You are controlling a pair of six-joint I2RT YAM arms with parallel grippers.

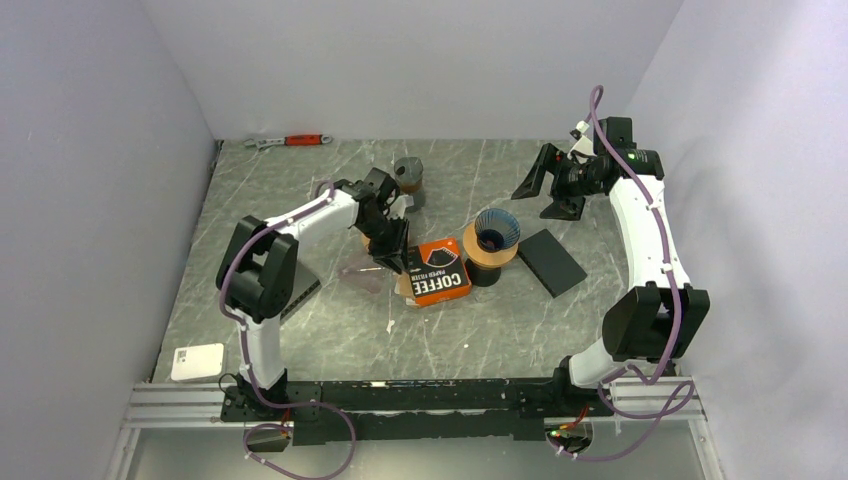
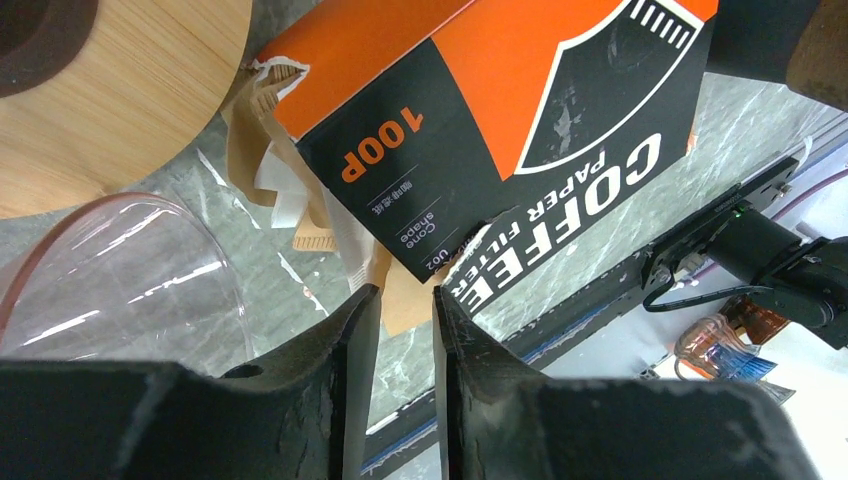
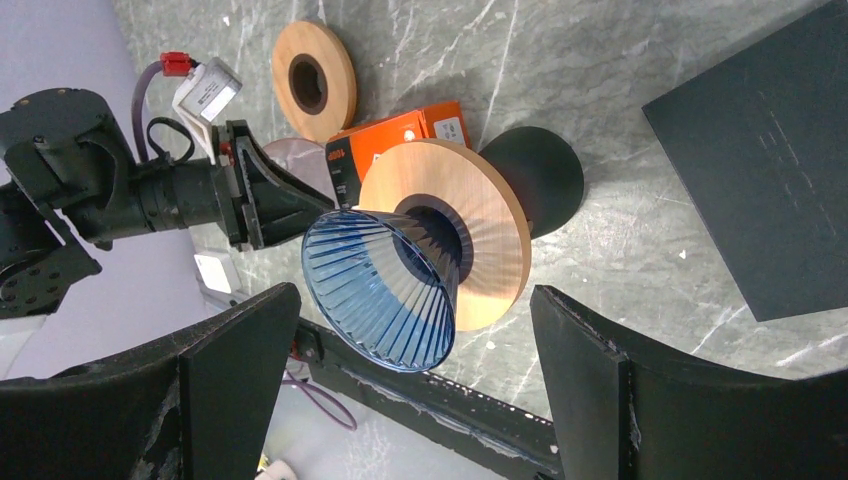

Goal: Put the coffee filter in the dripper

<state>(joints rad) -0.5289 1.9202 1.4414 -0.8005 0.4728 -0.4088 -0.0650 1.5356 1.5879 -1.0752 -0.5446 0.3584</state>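
**A:** The orange-and-black cardboard filter box [image 2: 520, 130] runs off the left wrist view's top edge.

**B:** And the brown paper filters [image 2: 243, 125] at its torn end?

**A:** Partly hidden behind the box. I cannot tell how many there are.

**B:** Does the left end effector [image 2: 405, 295] pinch one?

**A:** Unclear. The paper passes behind its fingers [image 2: 345, 350]. The round wooden disc [image 2: 130, 110] and clear curved vessel [image 2: 120, 270] are cropped at the left edge.

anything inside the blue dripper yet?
Looks empty from the top camera: the blue dripper shows only its dark ribbed walls. Its very bottom, down in the wooden ring, is too dark to tell.
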